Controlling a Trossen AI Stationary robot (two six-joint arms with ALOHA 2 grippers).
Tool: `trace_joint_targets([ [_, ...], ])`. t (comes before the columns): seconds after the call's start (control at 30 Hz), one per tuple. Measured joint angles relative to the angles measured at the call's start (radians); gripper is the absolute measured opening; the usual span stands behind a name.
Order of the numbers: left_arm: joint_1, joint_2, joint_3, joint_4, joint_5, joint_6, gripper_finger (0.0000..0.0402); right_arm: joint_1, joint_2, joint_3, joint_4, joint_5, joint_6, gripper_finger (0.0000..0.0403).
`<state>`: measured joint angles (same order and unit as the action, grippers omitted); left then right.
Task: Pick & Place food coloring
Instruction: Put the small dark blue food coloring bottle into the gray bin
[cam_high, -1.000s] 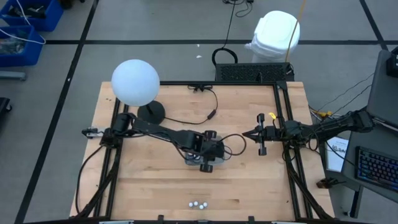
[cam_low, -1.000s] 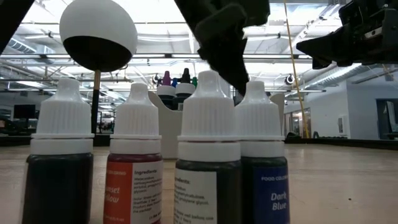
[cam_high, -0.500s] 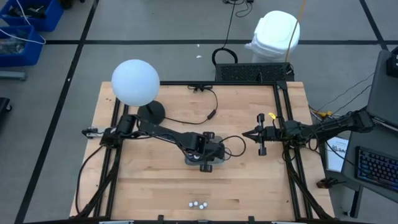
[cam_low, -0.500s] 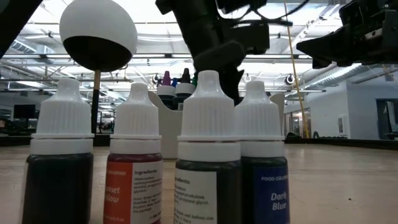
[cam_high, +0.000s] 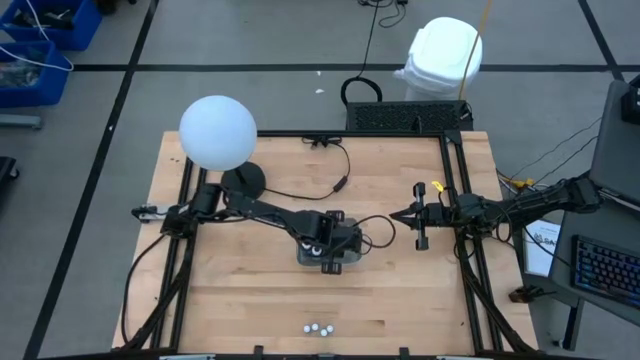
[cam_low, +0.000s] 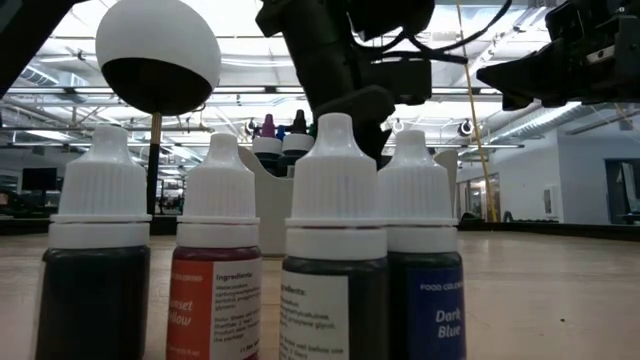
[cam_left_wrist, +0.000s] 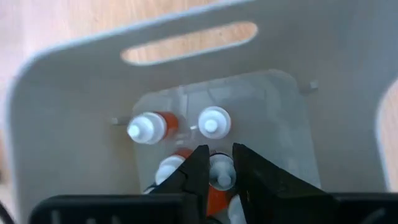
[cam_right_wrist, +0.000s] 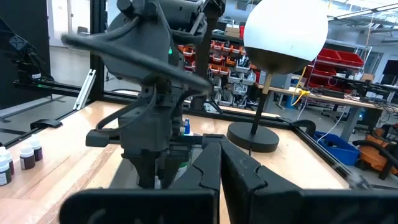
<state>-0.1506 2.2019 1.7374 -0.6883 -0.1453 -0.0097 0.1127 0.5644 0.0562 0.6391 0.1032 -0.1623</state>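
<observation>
The food coloring shows as several white-capped bottles (cam_low: 335, 250) standing on their bases close to the low camera, small white dots (cam_high: 320, 328) at the table's near edge. More bottles (cam_left_wrist: 211, 123) stand or lie inside a pale grey tray (cam_high: 303, 258) at mid-table. My left gripper (cam_left_wrist: 219, 169) points down into that tray, opening around one red-bodied bottle. My right gripper (cam_right_wrist: 221, 155) waits shut, lifted over the table's right side (cam_high: 421, 218). My left gripper has a white-capped bottle's cap (cam_left_wrist: 220, 163) between the two opening fingers, coming from above and pointing down. The bottle is below the fingers, inside the tray, with its red body (cam_left_wrist: 215, 198) partly hidden by them. Whether its base touches the tray floor I cannot tell.
A white globe lamp (cam_high: 217, 132) stands on a round black base (cam_high: 243, 180) at the far left, its cable (cam_high: 338, 180) trailing over the wood. Black rails run along both table sides. Bare wood lies between the tray and the near-edge bottles.
My left gripper has moved a little toward the table's left and down, settling over and into the tray. The right arm has kept still.
</observation>
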Motion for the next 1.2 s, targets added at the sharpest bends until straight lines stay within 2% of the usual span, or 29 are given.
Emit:
trace_joint_targets([
  [0.2, 0.0, 0.0, 0.0, -0.006, 0.015, 0.018, 0.0133, 0.0, 0.0, 0.0, 0.0, 0.0, 0.0, 0.0],
  [0.4, 0.0, -0.04, 0.001, -0.004, 0.014, 0.032, 0.0162, 0.0, 0.0, 0.0, 0.0, 0.0, 0.005, 0.0],
  [0.6, -0.001, -0.153, 0.002, -0.012, 0.015, 0.057, 0.0171, 0.0, -0.001, 0.0, 0.0, 0.0, 0.011, 0.0],
  [0.8, -0.034, -0.36, 0.002, -0.205, 0.02, 0.03, 0.0171, 0.0, -0.001, 0.0, 0.0, 0.0, 0.011, 0.0],
  [0.9, -0.085, -0.482, -0.022, -0.286, -0.079, -0.009, 0.0158, 0.0, 0.0, 0.0, -0.004, 0.0, 0.011, 0.0],
  [1.0, -0.138, -0.632, -0.1, -0.327, -0.2, -0.062, 0.0132, 0.0, -0.001, 0.0, -0.002, 0.0, 0.011, 0.0],
  [1.13, -0.21, -0.876, -0.321, -0.251, -0.39, -0.16, 0.0092, 0.0, -0.001, 0.0, -0.001, 0.0, 0.01, 0.0],
  [1.2, -0.242, -1.013, -0.477, -0.158, -0.421, -0.189, 0.007, 0.0, -0.001, 0.0, -0.001, 0.0, 0.01, 0.0],
])
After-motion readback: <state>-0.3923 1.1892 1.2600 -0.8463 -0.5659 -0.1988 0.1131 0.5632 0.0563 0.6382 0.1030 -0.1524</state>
